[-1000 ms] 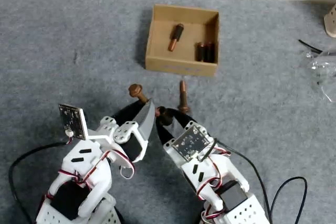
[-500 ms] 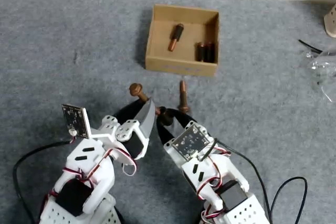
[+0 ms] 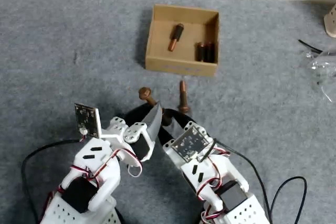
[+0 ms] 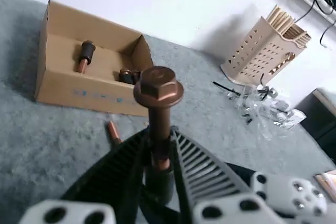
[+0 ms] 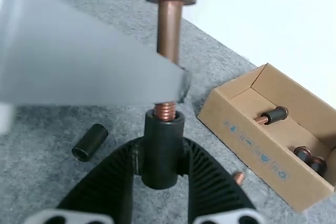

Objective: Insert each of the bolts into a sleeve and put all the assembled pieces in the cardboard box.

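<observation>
My left gripper (image 4: 157,148) is shut on the shank of a copper bolt (image 4: 157,92), held head up. Just under it, my right gripper (image 5: 164,157) is shut on a black sleeve (image 5: 164,145), held upright. The bolt (image 5: 169,22) stands in line above the sleeve, and its threaded tip sits at the sleeve's mouth. In the high view the two grippers meet at the bolt (image 3: 146,95) and sleeve (image 3: 166,117), in front of the cardboard box (image 3: 181,67). The box holds three assembled pieces (image 3: 176,36). Between the box and the grippers a loose bolt (image 3: 182,97) lies on the carpet.
A loose black sleeve (image 5: 90,141) lies on the grey carpet near the grippers. A wooden holder (image 4: 268,45) and a clear plastic bag (image 4: 262,103) lie off to the far right, with a black cable (image 3: 308,47) beside them.
My left arm has come down a little with the bolt, bringing it closer to the sleeve in the right gripper. The right arm has kept still.
</observation>
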Robot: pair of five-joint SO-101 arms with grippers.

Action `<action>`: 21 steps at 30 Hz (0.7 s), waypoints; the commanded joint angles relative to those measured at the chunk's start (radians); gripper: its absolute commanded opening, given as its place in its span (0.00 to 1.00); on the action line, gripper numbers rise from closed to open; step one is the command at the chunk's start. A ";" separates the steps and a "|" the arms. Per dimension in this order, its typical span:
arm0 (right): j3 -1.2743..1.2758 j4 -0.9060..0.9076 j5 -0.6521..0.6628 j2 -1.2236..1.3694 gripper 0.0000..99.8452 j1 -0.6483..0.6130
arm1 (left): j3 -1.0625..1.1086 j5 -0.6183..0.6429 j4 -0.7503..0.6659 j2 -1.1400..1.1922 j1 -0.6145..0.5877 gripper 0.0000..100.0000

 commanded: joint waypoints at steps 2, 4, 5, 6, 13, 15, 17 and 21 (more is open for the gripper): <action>0.122 -0.016 0.012 -0.015 0.01 0.001 | -0.005 -0.003 -0.020 -0.005 0.021 0.00; 0.122 -0.016 0.012 -0.015 0.01 0.001 | -0.004 -0.003 0.015 -0.005 0.021 0.00; 0.120 -0.016 0.012 -0.015 0.01 0.001 | -0.005 -0.003 0.038 -0.005 0.021 0.00; 0.120 -0.016 0.012 -0.015 0.01 0.001 | -0.005 -0.003 0.060 -0.005 0.021 0.00; 0.120 -0.016 0.012 -0.015 0.01 0.005 | -0.005 -0.003 0.123 -0.005 0.016 0.00; 0.120 -0.016 0.012 -0.015 0.01 0.015 | -0.005 -0.003 0.124 -0.005 0.013 0.00; 0.119 -0.018 0.012 -0.015 0.01 0.022 | -0.005 -0.003 0.124 -0.005 0.013 0.00; 0.119 -0.018 0.012 -0.015 0.01 0.022 | -0.005 -0.005 0.126 -0.005 0.013 0.01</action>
